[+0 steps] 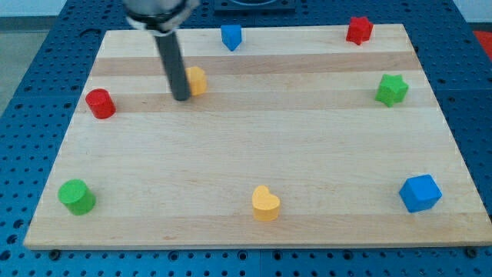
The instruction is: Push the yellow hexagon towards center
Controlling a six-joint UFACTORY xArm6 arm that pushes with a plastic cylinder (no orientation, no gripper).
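The yellow hexagon (197, 80) lies on the wooden board (254, 138) in its upper left part. My rod comes down from the view's top, and my tip (181, 98) rests on the board just left of and slightly below the hexagon, touching or almost touching its left side. The rod hides the hexagon's left edge.
A red cylinder (100, 103) lies left of my tip. A blue block (231, 36) and a red star (358, 30) sit at the top edge. A green star (392, 90) is at right, a blue cube (420, 192) at lower right, a yellow heart (265, 204) at bottom, a green cylinder (77, 197) at lower left.
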